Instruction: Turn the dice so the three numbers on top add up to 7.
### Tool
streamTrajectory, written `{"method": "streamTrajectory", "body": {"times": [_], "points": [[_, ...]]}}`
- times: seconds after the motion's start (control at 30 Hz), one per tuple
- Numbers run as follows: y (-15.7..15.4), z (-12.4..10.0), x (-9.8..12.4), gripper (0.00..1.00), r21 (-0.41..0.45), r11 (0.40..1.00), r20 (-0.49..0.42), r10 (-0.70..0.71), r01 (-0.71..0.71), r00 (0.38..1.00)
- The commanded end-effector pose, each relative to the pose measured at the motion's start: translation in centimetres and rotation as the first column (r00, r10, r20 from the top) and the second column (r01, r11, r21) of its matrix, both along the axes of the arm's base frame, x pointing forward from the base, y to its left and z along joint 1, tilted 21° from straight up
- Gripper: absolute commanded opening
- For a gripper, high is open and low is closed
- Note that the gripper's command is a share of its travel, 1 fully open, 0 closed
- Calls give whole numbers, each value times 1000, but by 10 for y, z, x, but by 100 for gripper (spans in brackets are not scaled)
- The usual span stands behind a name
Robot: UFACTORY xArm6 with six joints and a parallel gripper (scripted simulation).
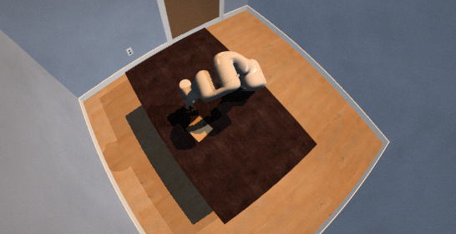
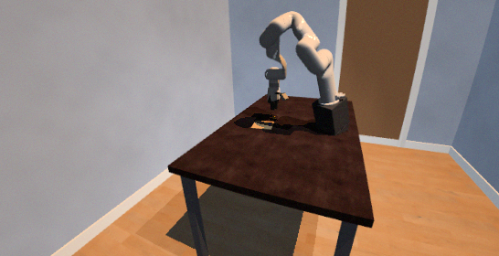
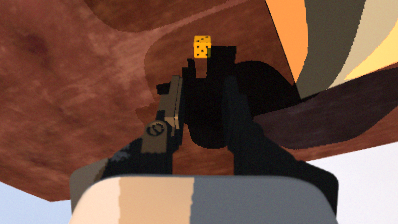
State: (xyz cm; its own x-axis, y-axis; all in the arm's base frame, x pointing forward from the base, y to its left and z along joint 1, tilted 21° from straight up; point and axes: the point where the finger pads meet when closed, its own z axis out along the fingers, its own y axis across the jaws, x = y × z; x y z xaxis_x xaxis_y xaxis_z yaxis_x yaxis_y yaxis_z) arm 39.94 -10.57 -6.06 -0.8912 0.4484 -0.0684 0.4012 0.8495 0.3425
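Observation:
A yellow die (image 2: 274,117) (image 3: 202,47) with dark pips rests on the dark table, off the mat and close to its edge. One of its faces shows five pips in the wrist view; which face is uppermost is hard to tell. My gripper (image 2: 273,108) (image 3: 203,91) is partly open and empty, pointing down above the table; the die shows just beyond its fingertips in the wrist view. The mat (image 1: 200,135) (image 2: 257,125) (image 3: 289,25), orange and pale yellow where lit, lies flat and is partly in the arm's shadow. The other two dice cannot be made out.
The dark brown table (image 1: 259,165) (image 2: 283,157) carries the arm's black base (image 2: 330,117) at its far right in the exterior view. The arm's shadows darken the area around the mat and the die. The table's long edge runs near the mat in the top view.

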Motion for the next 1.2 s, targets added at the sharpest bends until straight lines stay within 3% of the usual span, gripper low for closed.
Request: {"method": "streamTrajectory", "body": {"times": [0.0, 0.6, 1.17], "points": [[-1, 1, 1, 31, -1, 1000, 3, -1, 1, 1000], [0, -2, 1, 31, -1, 1000, 3, -1, 1, 1000], [5, -19, 5, 31, -1, 1000, 4, 0, 0, 1000]]}}
